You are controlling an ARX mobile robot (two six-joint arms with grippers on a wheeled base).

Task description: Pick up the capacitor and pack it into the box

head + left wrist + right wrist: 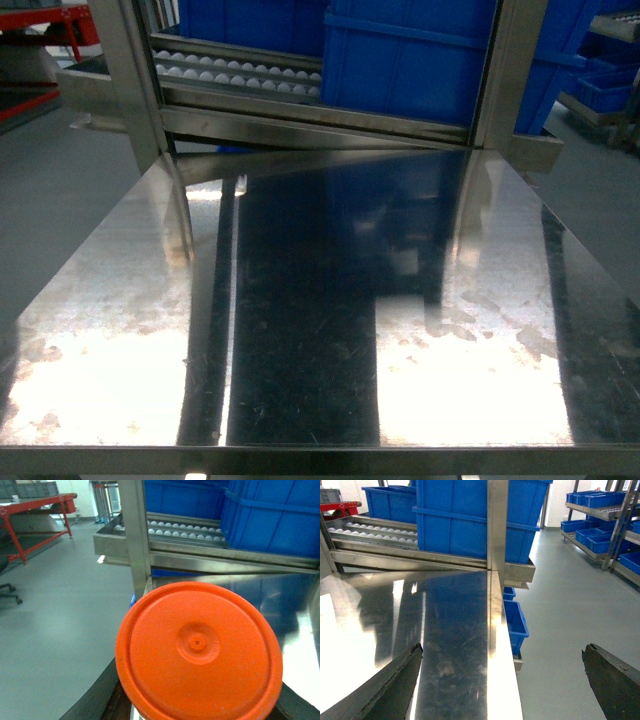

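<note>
Right wrist view shows the right gripper (502, 680) spread wide, holding nothing, hanging over the steel table's (455, 625) edge. Left wrist view has an orange round capacitor (199, 650) filling the lower middle, held in the left gripper. No pink box anywhere in frame; looks like packing hasn't started.
</note>
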